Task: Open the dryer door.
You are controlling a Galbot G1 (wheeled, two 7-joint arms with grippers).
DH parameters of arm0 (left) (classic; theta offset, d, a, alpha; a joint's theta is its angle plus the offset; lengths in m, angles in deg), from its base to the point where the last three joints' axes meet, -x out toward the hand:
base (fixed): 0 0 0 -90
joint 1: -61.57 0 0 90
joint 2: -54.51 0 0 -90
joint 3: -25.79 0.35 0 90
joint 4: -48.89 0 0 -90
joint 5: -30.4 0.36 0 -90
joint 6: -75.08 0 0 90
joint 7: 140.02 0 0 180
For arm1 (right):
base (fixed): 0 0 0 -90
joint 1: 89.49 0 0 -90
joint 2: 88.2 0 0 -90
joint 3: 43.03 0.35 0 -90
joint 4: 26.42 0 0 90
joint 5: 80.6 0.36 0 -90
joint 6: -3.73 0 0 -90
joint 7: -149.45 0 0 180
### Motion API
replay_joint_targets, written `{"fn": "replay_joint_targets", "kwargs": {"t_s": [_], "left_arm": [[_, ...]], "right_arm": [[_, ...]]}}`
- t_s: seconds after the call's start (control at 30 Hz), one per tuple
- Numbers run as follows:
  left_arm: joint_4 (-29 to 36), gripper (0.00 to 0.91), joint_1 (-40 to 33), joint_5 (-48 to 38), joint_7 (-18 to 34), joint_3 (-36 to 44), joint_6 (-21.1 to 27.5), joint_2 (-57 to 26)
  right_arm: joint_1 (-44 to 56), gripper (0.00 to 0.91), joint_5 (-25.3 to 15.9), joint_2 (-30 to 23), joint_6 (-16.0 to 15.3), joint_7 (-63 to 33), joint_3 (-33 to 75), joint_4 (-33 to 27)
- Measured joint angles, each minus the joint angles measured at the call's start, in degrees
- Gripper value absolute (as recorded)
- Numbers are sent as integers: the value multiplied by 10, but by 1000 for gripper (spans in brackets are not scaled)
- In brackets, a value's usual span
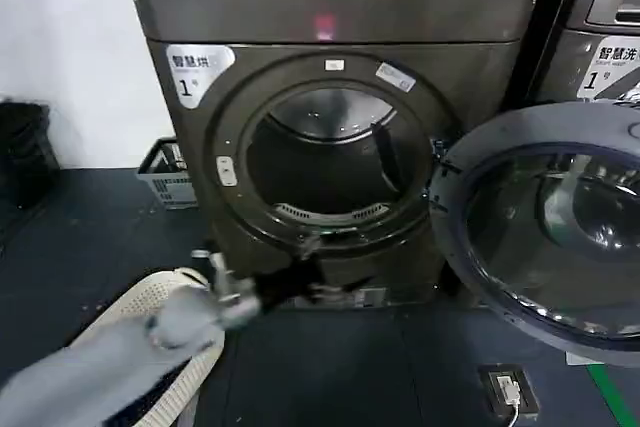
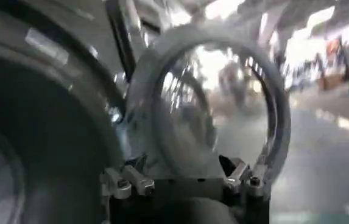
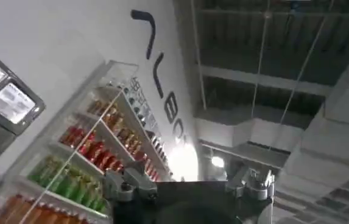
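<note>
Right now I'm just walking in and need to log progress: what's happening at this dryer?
The dryer door is already swung wide open to the robot's right, leaving the drum opening exposed. The left gripper sits low in front of the machine, just below the opening, open and holding nothing; its wrist view looks at the open door's chrome ring. The right gripper is parked away from the work, pointing up toward shelves and the ceiling. A laundry basket stands on the floor beside the dryer.

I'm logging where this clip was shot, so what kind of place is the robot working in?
Probably a laundry room inside a shop or showroom. A front-loading dryer stands with its dryer door swung open, a second machine sits beside it, and the right wrist view shows shelves of packaged goods.
</note>
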Motion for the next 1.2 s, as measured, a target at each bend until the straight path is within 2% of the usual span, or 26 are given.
{"fn": "replay_joint_targets", "kwargs": {"t_s": [0.23, 0.43, 0.73, 1.2], "left_arm": [[18, 907, 44, 80, -50, -38, 56, -139], [14, 907, 117, 116, -50, -78, 60, -230], [-15, 907, 148, 159, -46, -80, 51, -326], [-25, 907, 150, 236, -92, -71, 92, -417]], "right_arm": [[-11, 907, 4, 13, -3, 0, -8, 2], [-27, 907, 2, 19, -4, 1, -24, 8], [-43, 907, 3, 17, -7, -1, -39, 14], [-32, 907, 11, 22, -6, -4, -21, 8]]}}
